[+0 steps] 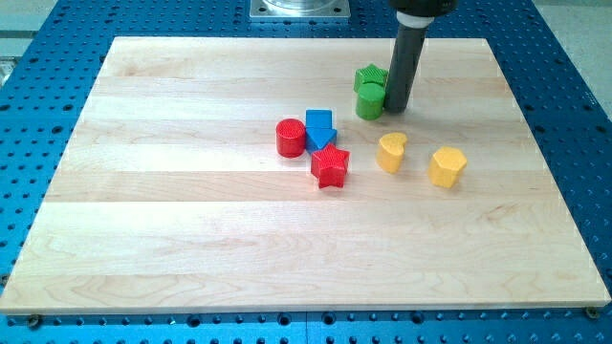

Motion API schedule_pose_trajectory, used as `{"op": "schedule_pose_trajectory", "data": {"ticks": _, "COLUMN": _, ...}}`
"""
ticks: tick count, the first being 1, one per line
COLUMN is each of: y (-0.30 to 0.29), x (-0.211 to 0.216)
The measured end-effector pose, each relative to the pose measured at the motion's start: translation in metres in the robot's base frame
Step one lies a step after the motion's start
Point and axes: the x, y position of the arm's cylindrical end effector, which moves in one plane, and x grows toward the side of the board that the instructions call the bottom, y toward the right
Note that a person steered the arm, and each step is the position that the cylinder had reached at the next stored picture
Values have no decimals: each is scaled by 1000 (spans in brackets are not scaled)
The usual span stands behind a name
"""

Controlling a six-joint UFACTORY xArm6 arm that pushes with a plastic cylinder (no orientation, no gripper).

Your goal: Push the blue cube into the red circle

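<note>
The blue cube (319, 128) sits near the board's middle, touching the red circle (291, 138) on its left side. A red star (330, 166) lies just below a blue triangle, touching or nearly touching it. My tip (396, 108) is up and to the right of the blue cube, right beside a green cylinder (369, 99), on its right side. A green star (369, 78) sits just behind the green cylinder, touching it.
Two yellow blocks lie to the right of the red star: a heart-like one (390, 152) and a hexagon-like one (447, 166). The wooden board (191, 239) rests on a blue perforated table (574, 76). The arm's base mount (299, 9) is at the view's top.
</note>
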Motion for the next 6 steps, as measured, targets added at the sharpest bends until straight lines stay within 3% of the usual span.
{"op": "schedule_pose_trajectory", "data": {"ticks": 1, "y": -18, "x": 17}}
{"op": "schedule_pose_trajectory", "data": {"ticks": 3, "y": -62, "x": 11}}
{"op": "schedule_pose_trajectory", "data": {"ticks": 5, "y": -64, "x": 15}}
{"op": "schedule_pose_trajectory", "data": {"ticks": 6, "y": -98, "x": 30}}
